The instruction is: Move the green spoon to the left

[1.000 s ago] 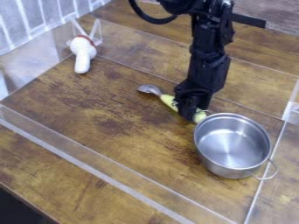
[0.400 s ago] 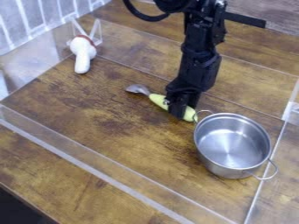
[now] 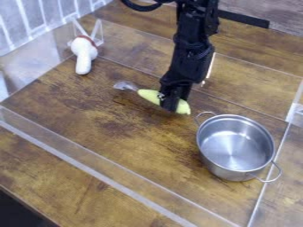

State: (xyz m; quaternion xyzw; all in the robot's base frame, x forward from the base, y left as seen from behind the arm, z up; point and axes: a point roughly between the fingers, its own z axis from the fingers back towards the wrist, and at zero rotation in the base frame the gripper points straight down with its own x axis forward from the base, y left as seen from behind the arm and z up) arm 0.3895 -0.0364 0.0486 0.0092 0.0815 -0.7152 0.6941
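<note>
The green spoon (image 3: 157,98) has a thick yellow-green handle and a small silver bowl that points left, near the middle of the wooden table. My black gripper (image 3: 173,96) comes straight down onto the handle's right part, and its fingers are closed around the handle. The spoon looks slightly lifted or dragged just above the wood. The handle's right end pokes out past the fingers toward the steel pot.
A steel pot (image 3: 235,145) with a side handle stands at the lower right. A white rounded plastic object (image 3: 81,55) lies at the upper left. Clear acrylic walls (image 3: 106,174) border the wooden table in front and at the sides.
The gripper has carried the spoon to the left and slightly away from the pot. The spoon's bowl now lies farther left than a second ago, and the wrist has rolled a little.
</note>
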